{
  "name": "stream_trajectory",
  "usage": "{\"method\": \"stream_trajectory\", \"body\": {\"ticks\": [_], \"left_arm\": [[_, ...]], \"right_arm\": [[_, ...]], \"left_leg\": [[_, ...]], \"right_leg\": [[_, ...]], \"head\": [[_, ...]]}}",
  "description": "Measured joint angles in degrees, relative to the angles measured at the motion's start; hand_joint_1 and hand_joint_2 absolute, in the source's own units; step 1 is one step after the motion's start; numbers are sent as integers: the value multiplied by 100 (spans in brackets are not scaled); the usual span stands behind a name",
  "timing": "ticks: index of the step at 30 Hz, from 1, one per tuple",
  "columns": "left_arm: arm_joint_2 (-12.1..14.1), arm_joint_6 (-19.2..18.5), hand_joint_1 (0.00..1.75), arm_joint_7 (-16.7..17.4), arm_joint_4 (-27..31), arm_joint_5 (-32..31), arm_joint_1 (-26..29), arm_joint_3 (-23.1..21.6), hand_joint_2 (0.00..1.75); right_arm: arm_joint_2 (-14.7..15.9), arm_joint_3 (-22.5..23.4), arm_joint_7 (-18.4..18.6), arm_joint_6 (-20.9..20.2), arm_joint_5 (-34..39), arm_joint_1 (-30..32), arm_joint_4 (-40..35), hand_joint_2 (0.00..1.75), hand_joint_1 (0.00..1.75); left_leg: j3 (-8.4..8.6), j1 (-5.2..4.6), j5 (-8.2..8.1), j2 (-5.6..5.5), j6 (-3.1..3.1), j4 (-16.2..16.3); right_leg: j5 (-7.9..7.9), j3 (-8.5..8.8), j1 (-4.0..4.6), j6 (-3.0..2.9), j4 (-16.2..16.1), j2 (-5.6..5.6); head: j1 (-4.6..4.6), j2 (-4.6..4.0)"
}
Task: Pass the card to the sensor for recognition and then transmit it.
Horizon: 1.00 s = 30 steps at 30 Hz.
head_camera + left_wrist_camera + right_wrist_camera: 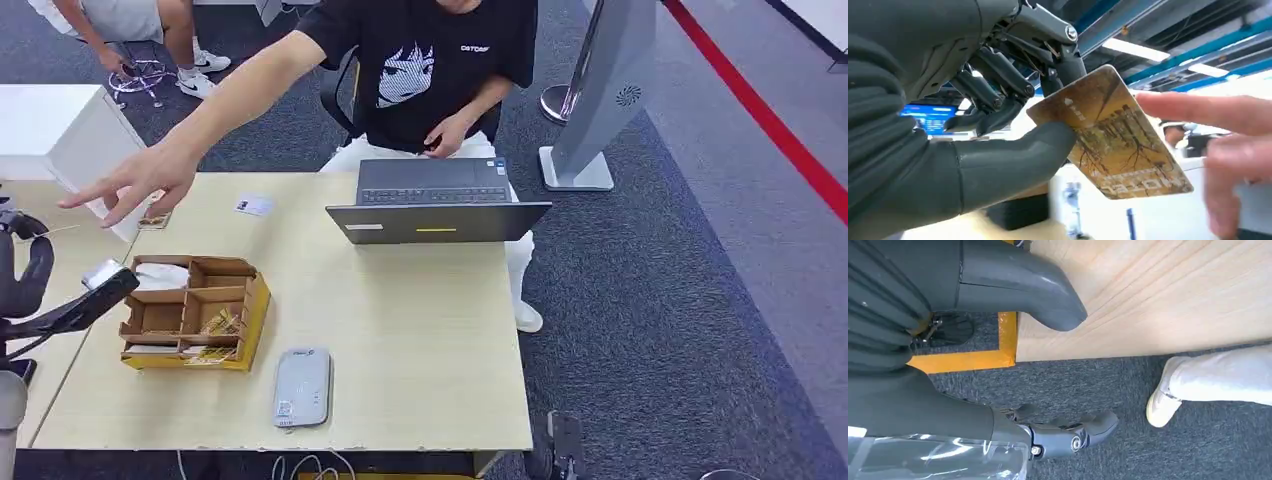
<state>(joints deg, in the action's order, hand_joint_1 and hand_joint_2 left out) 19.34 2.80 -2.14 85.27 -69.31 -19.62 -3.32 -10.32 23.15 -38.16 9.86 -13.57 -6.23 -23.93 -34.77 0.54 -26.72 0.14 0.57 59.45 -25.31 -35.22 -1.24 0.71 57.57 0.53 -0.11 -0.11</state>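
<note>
My left hand [973, 165] pinches a brown-gold card [1118, 135] between thumb and fingers and holds it up in the air. A person's hand [1228, 150] reaches in close to the card's free end, and I cannot tell whether it touches. In the head view my left hand [40, 300] is raised at the table's far left, with the person's outstretched hand [140, 185] just beyond it. The grey-white sensor [302, 387] lies flat near the table's front edge. My right hand [923, 400] hangs beside the table edge, fingers apart, holding nothing.
A cardboard box with compartments [195, 312] stands on the light wooden table [420, 330] between my left hand and the sensor. A small card [254, 205] lies at the back. An open laptop [437, 200] sits before the seated person. A white shoe [1160, 405] rests on the carpet.
</note>
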Motion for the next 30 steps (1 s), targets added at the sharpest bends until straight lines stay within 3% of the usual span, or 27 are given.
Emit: {"method": "stream_trajectory", "body": {"ticks": [10, 11, 12, 30], "left_arm": [[42, -186, 175, 164, -534, -50, -399, -7, 175], [42, -184, 68, 182, -565, -42, -399, -9, 175], [42, -182, 0, 182, -591, -37, -399, -11, 175], [59, -114, 0, 192, -748, -90, -332, -20, 175]], "right_arm": [[17, -55, 22, -22, 9, -36, 7, 175, 0], [17, -59, 24, -28, 9, -36, 7, 175, 0], [17, -66, 24, -33, 11, -37, 7, 175, 0], [31, -88, 28, -31, 15, -53, 9, 175, 0]], "left_leg": [[0, 2, 0, 19, -2, 0], [0, 2, 0, 22, -2, 0], [0, 2, 0, 24, -2, 0], [-1, 3, -1, 29, -3, -1]], "right_leg": [[5, -4, 1, -8, 1, 18], [5, -5, 1, -8, 1, 22], [6, -6, 1, -8, 1, 25], [6, -10, 1, -10, 2, 32]], "head": [[2, 0], [4, 0], [2, 0], [2, 0]]}}
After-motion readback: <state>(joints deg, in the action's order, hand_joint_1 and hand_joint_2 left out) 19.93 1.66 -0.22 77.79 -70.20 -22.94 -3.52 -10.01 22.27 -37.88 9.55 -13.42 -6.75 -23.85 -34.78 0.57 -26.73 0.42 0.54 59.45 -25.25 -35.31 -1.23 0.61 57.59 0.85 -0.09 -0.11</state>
